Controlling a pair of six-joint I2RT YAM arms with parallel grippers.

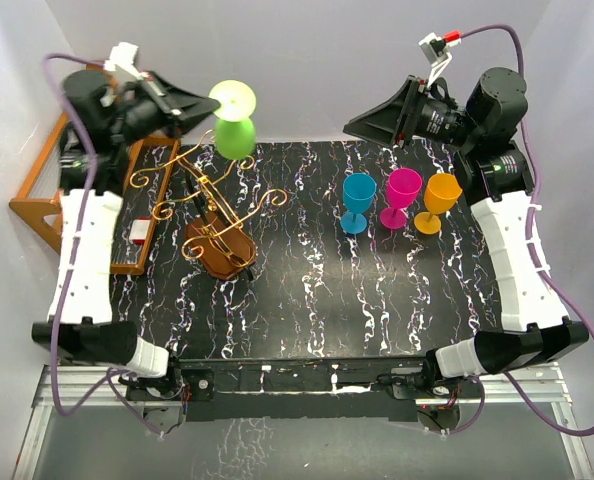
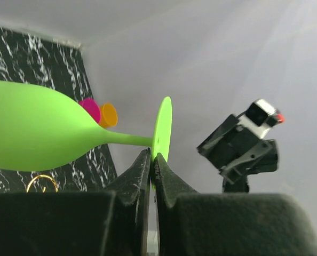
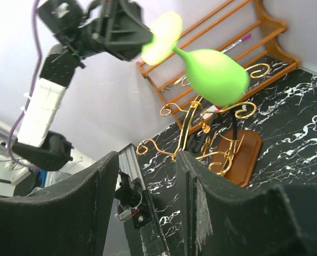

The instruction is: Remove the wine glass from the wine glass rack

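White-shelled arms [image 1: 82,250] with black joints [image 1: 497,100], purple cables [image 1: 522,50] and black fingers [image 2: 129,184].

Robot lab cell, a tabletop data-collection rig, not a home. Plain white panel walls [image 1: 307,60] box in the bench at 9, 12 and 3 o'clock. A black white-veined marble-pattern tabletop [image 1: 377,290] sits by a silver aluminium extrusion frame [image 1: 87,383] at 6 o'clock. Two white-and-black robot arms, left arm [image 1: 85,250] at 8 o'clock and right arm [image 1: 512,255] at 4 o'clock, have bases at that edge. Loose purple cables [image 1: 46,80] loop off them. A small white-and-red camera module [image 1: 439,42] sits at 1 o'clock.

The rest are bright props:
- A lime-green plastic wine glass [image 1: 235,135] at 11 o'clock.
- A gold wire wine glass rack on a brown oval wooden base [image 1: 220,250] at 9 o'clock.
- A row of blue, magenta and orange plastic wine glasses [image 1: 403,190] at 2 o'clock.
- An orange-brown wooden stepped shelf [image 1: 37,210] at 9 o'clock.
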